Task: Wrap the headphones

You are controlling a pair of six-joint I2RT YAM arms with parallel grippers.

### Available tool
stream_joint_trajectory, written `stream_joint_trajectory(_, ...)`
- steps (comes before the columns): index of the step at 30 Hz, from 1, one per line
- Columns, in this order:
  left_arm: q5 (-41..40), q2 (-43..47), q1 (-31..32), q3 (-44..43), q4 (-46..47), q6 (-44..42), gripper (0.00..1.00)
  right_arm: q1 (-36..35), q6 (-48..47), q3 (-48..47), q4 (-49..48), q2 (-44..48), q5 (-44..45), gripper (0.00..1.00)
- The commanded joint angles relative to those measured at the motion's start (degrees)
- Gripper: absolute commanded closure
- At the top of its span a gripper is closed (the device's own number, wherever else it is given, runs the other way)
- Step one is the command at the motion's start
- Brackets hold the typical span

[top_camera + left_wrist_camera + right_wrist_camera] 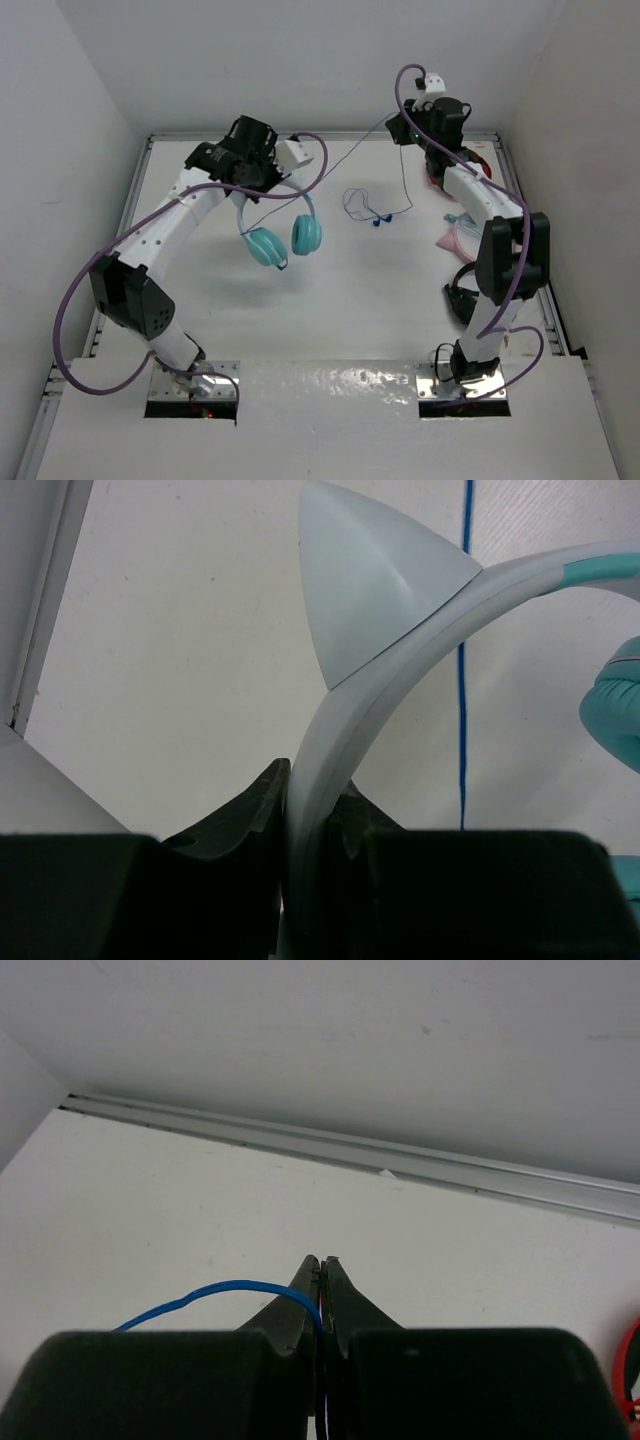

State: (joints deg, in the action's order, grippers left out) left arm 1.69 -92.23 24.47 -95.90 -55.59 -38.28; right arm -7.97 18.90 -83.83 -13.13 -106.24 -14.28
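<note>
Top view: the left gripper (268,180) sits just left of the table's centre, clenched on the headband (246,208) of the headphones (266,246). The two teal cups (307,233) hang on its near side, left of the table's centre. From this angle we cannot tell whether the cups touch the table.

The right gripper (408,131) is right of the centre, close to the back wall. A thin cable (404,180) runs from it towards the near side, then bends left into a small loop on the table. The loop ends at the blue plug (377,220), right of the cups and apart from them. A second taut strand leads from the same gripper leftward to the headphones.

Left wrist view: the black fingers (265,800) press on either side of the pale headband (330,740). Just beyond the grasp we see its ear-like point (370,580). One teal cup (615,710) shows at the right edge, with the blue cable (463,700) behind the band.

Right wrist view: the jaws of the right gripper (321,1268) are closed, pinching the cable (215,1289), which arcs off to the left above the table. Part of the red headphones (633,1360) shows at the right edge.
</note>
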Motion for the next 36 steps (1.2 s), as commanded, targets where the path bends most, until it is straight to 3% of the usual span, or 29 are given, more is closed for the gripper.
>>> stream_joint_trajectory(1,-1.43,2.84,0.75,1.58,1.89,-1.71,1.00,0.41,-2.89,-0.80,-0.24,4.46,2.24,1.00)
stream_joint_trajectory(11,-12.93,1.00,1.46,5.72,7.78,2.58,1.00,0.32,-5.89,-2.92,2.93,8.76,2.33,1.00)
stream_joint_trajectory(15,-21.79,-1.90,1.28,5.55,10.41,8.37,1.00,0.23,-5.19,-3.79,5.03,10.78,-1.87,1.00)
stream_joint_trajectory(17,-25.32,-4.44,1.11,3.71,11.91,13.81,1.00,-0.38,-4.66,-6.68,9.42,10.96,-8.28,1.00)
stream_joint_trajectory(20,-31.04,-6.90,0.32,1.16,15.59,21.20,1.00,-5.11,-5.70,-9.24,13.73,11.66,-13.83,1.00)
stream_joint_trajectory(23,-32.45,-7.88,-0.12,-0.52,19.99,27.01,1.00,-14.25,-6.33,-9.42,14.54,12.28,-16.82,1.00)
stream_joint_trajectory(27,-33.95,-9.02,-1.87,-4.63,20.53,34.75,1.00,-21.03,3.93,-6.45,3.76,11.84,-22.72,1.00)
stream_joint_trajectory(32,-31.48,-7.01,-2.58,-4.66,19.55,31.35,1.00,-14.04,8.78,-0.19,0.73,14.22,-13.67,1.00)
stream_joint_trajectory(34,-31.93,-6.13,-2.58,-1.76,21.57,27.41,1.00,-10.68,15.51,0.07,-1.45,14.21,-14.98,1.00)
stream_joint_trajectory(36,-31.75,-6.12,-2.50,0.09,22.19,25.11,1.00,-8.47,16.26,0.69,-4.35,15.44,-15.25,1.00)
